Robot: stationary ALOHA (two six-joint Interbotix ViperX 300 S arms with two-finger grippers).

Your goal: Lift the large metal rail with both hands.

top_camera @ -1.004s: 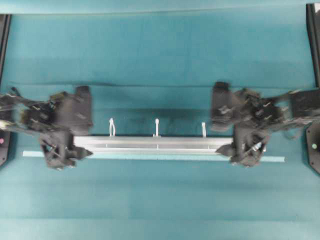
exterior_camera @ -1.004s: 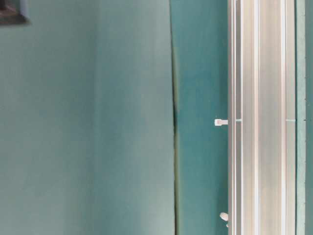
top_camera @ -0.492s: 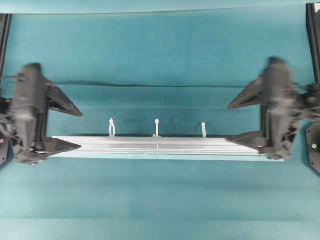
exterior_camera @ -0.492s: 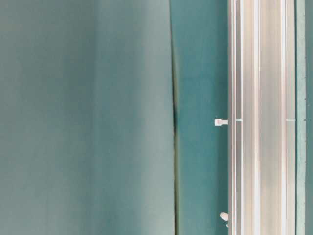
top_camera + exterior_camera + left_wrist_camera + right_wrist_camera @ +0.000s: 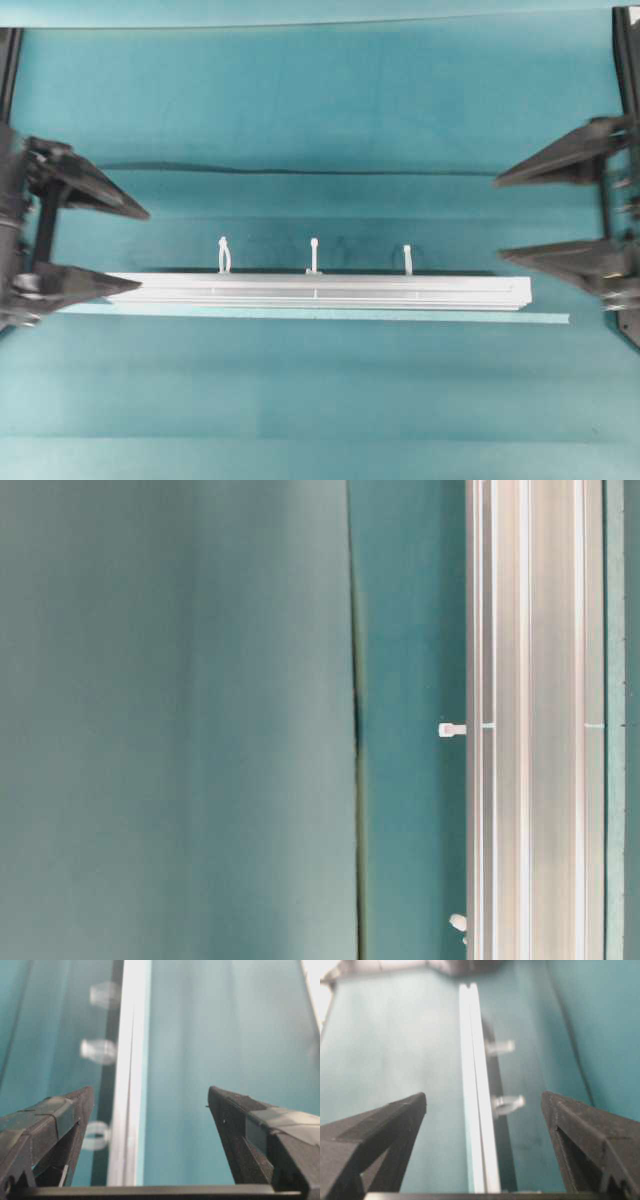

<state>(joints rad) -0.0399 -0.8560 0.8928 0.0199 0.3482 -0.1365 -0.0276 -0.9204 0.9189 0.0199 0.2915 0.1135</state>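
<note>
**Rail on teal cloth**

Rail (image 5: 315, 292): long, silver, grooved; three white pegs (image 5: 313, 254) along its far edge; lying flat on cloth (image 5: 320, 100). Tape strip (image 5: 545, 318) just beside rail. Left gripper (image 5: 125, 250) and right gripper (image 5: 512, 218) spread wide, beyond rail's ends, empty.

My left gripper (image 5: 140, 247) and right gripper (image 5: 497, 219) both stand wide apart at the ends of the rail (image 5: 320, 291), holding nothing. Three white pegs (image 5: 313, 255) stick up along its far edge. A thin tape strip (image 5: 545, 318) lies just beside its near edge. The cloth (image 5: 320, 110) beyond is free.
</note>
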